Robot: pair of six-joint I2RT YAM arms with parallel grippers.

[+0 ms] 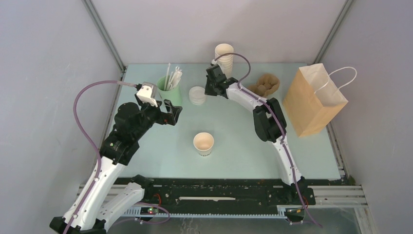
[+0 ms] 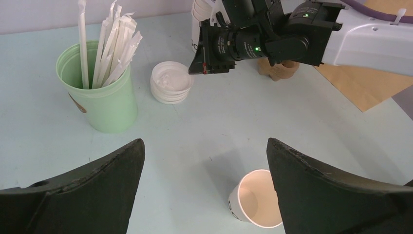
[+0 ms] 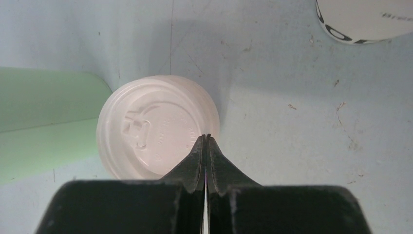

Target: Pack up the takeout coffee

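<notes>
The small white paper cup (image 1: 203, 144) with dark lettering stands upright in the middle of the table, open, with no lid on it. It also shows in the left wrist view (image 2: 255, 200). A stack of round white lids (image 1: 197, 95) lies further back (image 2: 170, 83) (image 3: 156, 124). My right gripper (image 1: 207, 91) is shut, its tips (image 3: 208, 137) over the right edge of the top lid. My left gripper (image 1: 175, 113) is open and empty (image 2: 204, 142), above the table to the left of the cup.
A mint-green cup with straws (image 1: 169, 90) (image 2: 104, 92) stands left of the lids. A tall stack of lidless cups (image 1: 224, 53) is at the back. A brown pulp carrier (image 1: 265, 84) and an open brown paper bag (image 1: 314, 100) are at the right.
</notes>
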